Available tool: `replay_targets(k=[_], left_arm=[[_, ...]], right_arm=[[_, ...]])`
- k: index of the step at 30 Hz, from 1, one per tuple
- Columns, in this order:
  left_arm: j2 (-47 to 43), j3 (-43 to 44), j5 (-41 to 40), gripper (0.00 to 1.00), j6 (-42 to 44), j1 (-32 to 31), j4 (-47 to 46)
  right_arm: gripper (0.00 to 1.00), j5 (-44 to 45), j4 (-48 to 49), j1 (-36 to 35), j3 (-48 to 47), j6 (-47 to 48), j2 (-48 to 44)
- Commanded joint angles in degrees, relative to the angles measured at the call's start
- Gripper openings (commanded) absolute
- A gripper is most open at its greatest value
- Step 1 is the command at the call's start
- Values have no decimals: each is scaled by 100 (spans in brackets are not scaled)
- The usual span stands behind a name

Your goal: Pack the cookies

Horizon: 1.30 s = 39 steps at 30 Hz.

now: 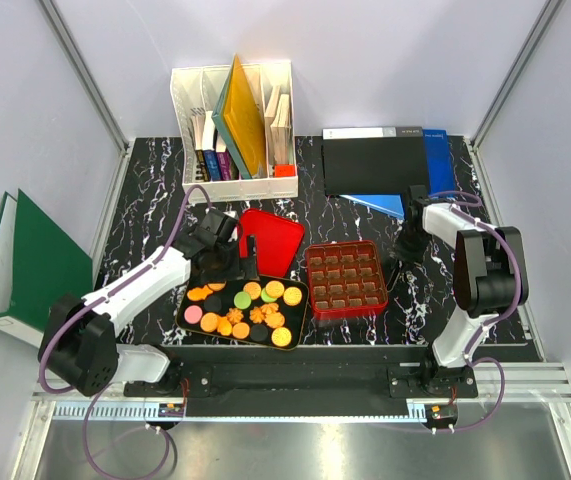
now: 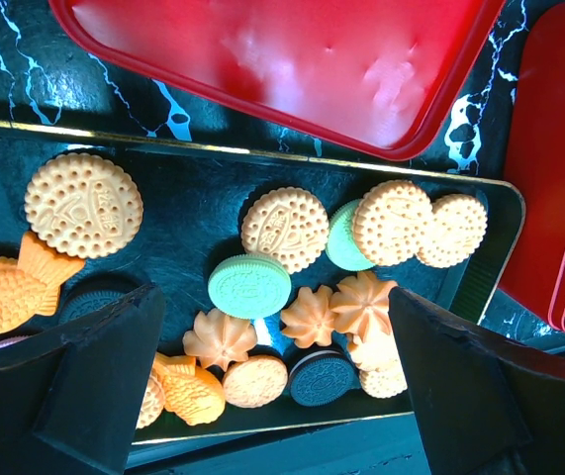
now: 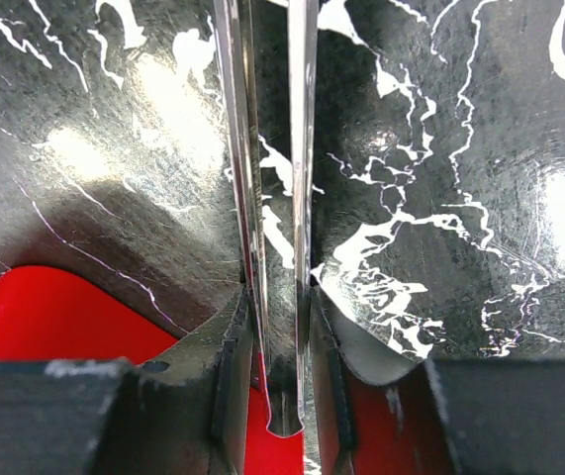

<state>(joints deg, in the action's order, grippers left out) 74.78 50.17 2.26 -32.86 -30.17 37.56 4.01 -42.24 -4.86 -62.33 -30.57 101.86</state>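
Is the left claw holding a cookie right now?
No, the left claw hangs wide open above the cookies on the black tray, with nothing gripped between its fingers.

Top view looks bright and even for you: light from overhead, soft shadows, only 1 blown-out white strip (image 1: 295, 412) along the near edge. Your left wrist view is crisp on the cookies (image 2: 250, 287), with a few glare spots on the red tray (image 2: 292, 59), while the 2 fingers (image 2: 84, 396) go dark and soft at the bottom corners. Right wrist is harsher: big white glare patches on the table (image 3: 94, 148), tongs (image 3: 304, 148) mirror-shiny and streaky, and the red at the bottom is blurry.
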Motion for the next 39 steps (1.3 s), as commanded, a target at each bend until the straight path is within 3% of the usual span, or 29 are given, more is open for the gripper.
replay_targets(k=[1,8,13,14,18,22,24,26,31,36,39], left_arm=[[-95,195,82,99,52,-32,-91],[-113,230,20,99,34,-32,-65],[-34,379,-24,99,25,-41,-65],[-8,431,-33,99,34,-41,-65],[19,528,-42,99,34,-33,-21],[-16,546,-33,99,8,-33,-29],[-16,590,-7,99,17,-33,-38],[-25,651,-15,99,-10,-41,-47],[-183,652,-33,98,-132,-41,-38],[-604,450,-400,98,-396,-41,111],[-1052,327,-804,98,-572,-41,295]], right_arm=[[27,687,243,29,115,-204,19],[19,1742,-126,12,-157,-152,-1552],[19,1744,-416,21,-535,-37,-2292],[18,1622,-452,29,-561,-20,-2381],[0,1051,-496,20,-509,147,-2768],[0,-125,-365,20,-386,585,-3145],[0,-1373,-189,-111,-455,762,-3199],[0,-1928,-144,-426,-596,947,-3208],[0,-1624,-565,-2043,-1623,1360,-2639],[4,-429,-1521,-3221,-2581,1650,-1873],[0,143,-1691,-3626,-2671,1554,-1617]])
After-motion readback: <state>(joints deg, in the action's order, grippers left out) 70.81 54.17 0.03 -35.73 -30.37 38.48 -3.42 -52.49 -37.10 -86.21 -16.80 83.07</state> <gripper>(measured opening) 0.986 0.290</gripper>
